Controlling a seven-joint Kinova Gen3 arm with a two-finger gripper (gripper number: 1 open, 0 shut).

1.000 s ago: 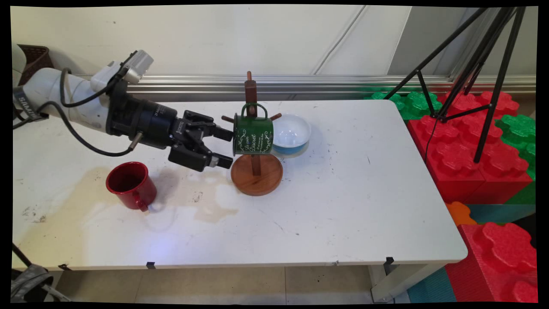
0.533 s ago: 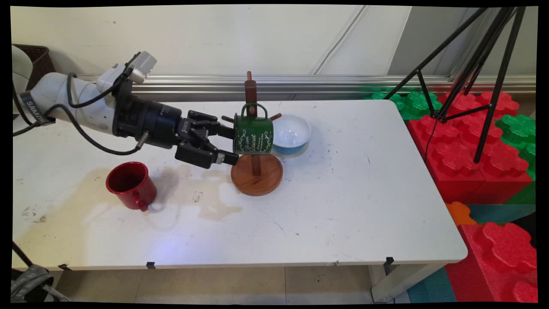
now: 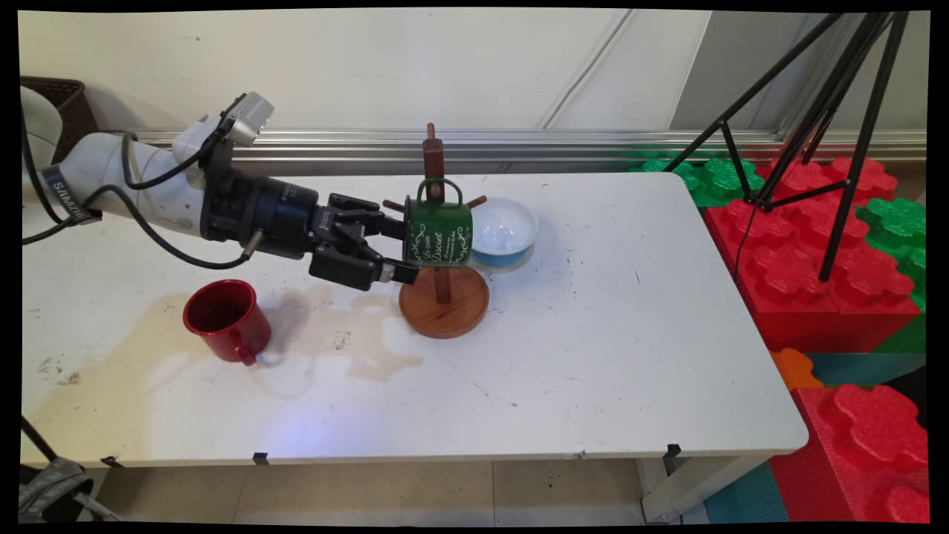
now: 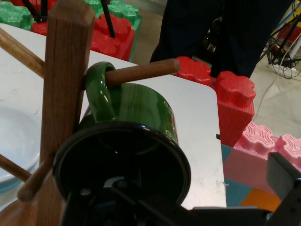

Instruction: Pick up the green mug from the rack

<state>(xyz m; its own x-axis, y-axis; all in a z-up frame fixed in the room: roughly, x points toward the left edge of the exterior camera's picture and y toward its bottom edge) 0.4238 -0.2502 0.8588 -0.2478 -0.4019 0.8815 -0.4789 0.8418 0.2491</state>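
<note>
Main view: green mug lettered "Discret" hangs beside open pincer

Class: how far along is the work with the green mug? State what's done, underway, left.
Done: the green mug hangs by its handle on a peg of the wooden mug tree. In hand: the open gripper sits at the mug's mouth; contact is unclear. Left: the red mug stands alone, away from the gripper.

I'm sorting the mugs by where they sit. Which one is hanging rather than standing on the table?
The green mug: its handle is hooked over a peg of the wooden rack, at the gripper. The red mug stands upright on the table.
</note>
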